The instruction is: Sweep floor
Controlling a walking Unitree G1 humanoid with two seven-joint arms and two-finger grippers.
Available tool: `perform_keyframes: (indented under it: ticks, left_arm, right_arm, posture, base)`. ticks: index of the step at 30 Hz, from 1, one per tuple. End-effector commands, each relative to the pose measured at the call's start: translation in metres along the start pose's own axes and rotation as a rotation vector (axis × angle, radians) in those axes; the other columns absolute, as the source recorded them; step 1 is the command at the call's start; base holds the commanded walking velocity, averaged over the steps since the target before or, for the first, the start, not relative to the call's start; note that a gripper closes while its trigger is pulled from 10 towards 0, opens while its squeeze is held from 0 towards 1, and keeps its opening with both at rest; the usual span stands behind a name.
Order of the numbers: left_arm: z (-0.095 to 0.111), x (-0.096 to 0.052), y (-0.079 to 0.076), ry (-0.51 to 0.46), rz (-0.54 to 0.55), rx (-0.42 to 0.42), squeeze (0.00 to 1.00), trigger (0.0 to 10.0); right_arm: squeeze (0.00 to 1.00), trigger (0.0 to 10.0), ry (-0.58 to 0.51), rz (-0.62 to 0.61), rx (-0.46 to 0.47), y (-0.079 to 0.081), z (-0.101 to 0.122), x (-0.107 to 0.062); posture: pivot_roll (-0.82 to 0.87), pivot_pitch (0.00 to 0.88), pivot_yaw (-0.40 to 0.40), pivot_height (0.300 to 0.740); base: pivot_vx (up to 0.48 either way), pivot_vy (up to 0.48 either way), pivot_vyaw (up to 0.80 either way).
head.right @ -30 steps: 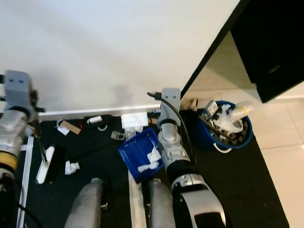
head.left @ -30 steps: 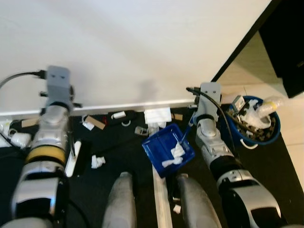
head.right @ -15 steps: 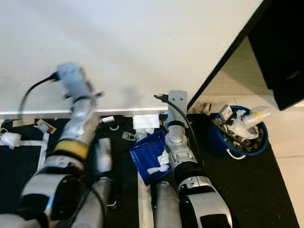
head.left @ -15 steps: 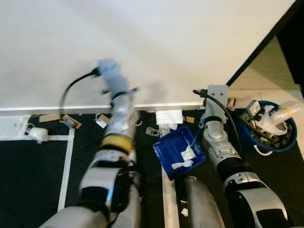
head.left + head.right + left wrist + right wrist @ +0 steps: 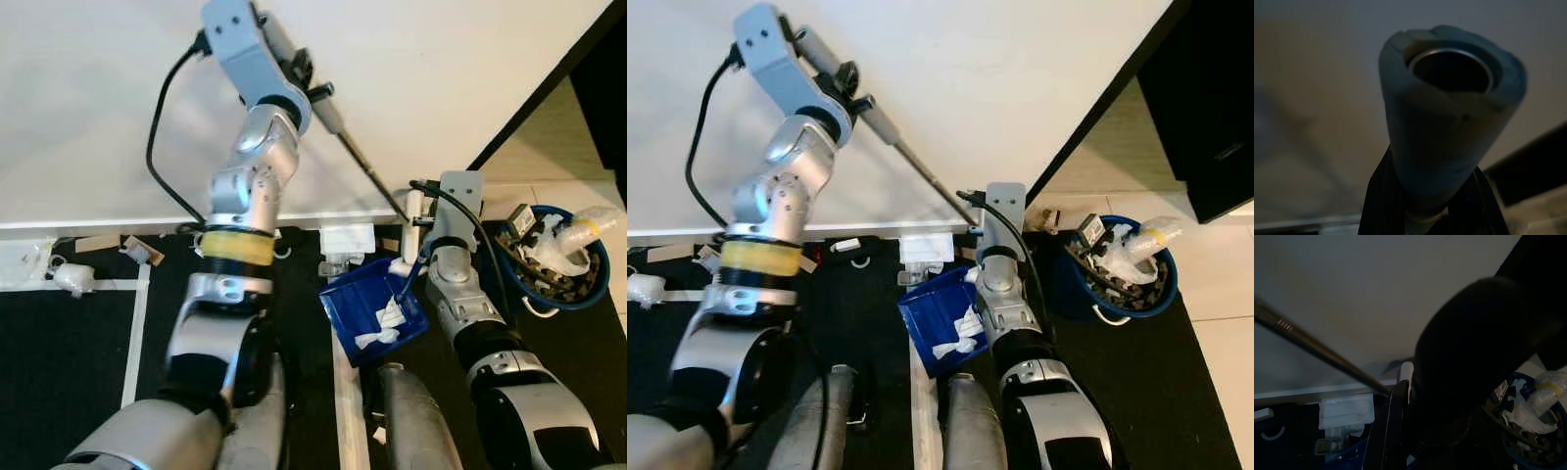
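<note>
The left gripper [image 5: 299,73], clenched on the broom handle [image 5: 361,164], has swung up, angling it toward the blue dustpan [image 5: 370,311], whose handle [image 5: 1464,382] the right gripper's jaws seem to grasp, likely for another sweep of the scraps [image 5: 137,251] at nine o'clock.

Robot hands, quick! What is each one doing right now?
Left gripper: raised high, shut on the broom handle.
Right gripper: low by the blue dustpan; its fingers are shut on the dustpan's handle.
</note>
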State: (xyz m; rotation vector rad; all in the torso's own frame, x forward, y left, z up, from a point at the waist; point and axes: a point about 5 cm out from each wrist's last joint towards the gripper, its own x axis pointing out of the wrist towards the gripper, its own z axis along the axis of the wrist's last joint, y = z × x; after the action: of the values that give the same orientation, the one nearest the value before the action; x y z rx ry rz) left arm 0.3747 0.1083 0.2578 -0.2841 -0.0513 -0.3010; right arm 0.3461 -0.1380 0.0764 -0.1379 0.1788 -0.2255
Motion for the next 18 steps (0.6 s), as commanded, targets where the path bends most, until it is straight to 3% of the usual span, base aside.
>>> perform_keyframes:
  ticks: [1, 2, 3, 4, 5, 8, 10, 13, 18]
  left_arm:
    - [-0.004, -0.006, 0.011, 0.05, 0.009, 0.043, 0.0, 10.0]
    - [-0.001, -0.013, 0.024, 0.07, 0.009, 0.063, 0.0, 10.0]
    - [-0.001, -0.013, 0.024, 0.07, 0.009, 0.063, 0.0, 10.0]
    - [0.003, -0.02, 0.038, 0.085, 0.023, 0.098, 0.0, 10.0]
    - [0.003, -0.02, 0.038, 0.085, 0.023, 0.098, 0.0, 10.0]
    - [0.017, -0.04, 0.076, 0.109, 0.071, 0.171, 0.0, 10.0]
    - [0.024, -0.047, 0.09, 0.11, 0.111, 0.187, 0.0, 10.0]
    - [0.027, -0.05, 0.095, 0.109, 0.124, 0.193, 0.0, 10.0]
    - [0.052, -0.055, 0.102, -0.034, 0.172, 0.227, 0.0, 10.0]
  right_arm:
    - [0.0, 10.0, 0.187, -0.047, -0.137, -0.018, -0.047, -0.011]
    - [0.0, 10.0, 0.191, -0.046, -0.134, -0.018, -0.047, -0.01]
    - [0.0, 10.0, 0.191, -0.046, -0.134, -0.018, -0.047, -0.01]
    - [0.0, 10.0, 0.195, -0.046, -0.132, -0.019, -0.047, -0.01]
    - [0.0, 10.0, 0.195, -0.046, -0.132, -0.019, -0.047, -0.01]
    - [0.0, 10.0, 0.214, -0.054, -0.119, -0.022, -0.048, -0.008]
    - [0.0, 10.0, 0.217, -0.06, -0.115, -0.024, -0.048, -0.007]
    - [0.0, 10.0, 0.218, -0.063, -0.114, -0.026, -0.048, -0.007]
    - [0.0, 10.0, 0.209, -0.078, -0.098, -0.031, -0.046, -0.004]
  posture:
    - [0.03, 0.22, -0.082, 0.74]
    - [0.03, 0.22, -0.082, 0.74]
    - [0.03, 0.22, -0.082, 0.74]
    - [0.04, 0.215, -0.085, 0.74]
    - [0.04, 0.215, -0.085, 0.74]
    - [0.05, 0.191, -0.085, 0.74]
    - [0.06, 0.185, -0.085, 0.74]
    - [0.06, 0.183, -0.085, 0.74]
    - [0.06, 0.168, -0.084, 0.74]
  base:
    - [0.0, 0.0, 0.0]
    - [0.0, 0.0, 0.0]
    - [0.0, 0.0, 0.0]
    - [0.0, 0.0, 0.0]
    - [0.0, 0.0, 0.0]
    - [0.0, 0.0, 0.0]
    - [0.0, 0.0, 0.0]
    - [0.0, 0.0, 0.0]
    - [0.0, 0.0, 0.0]
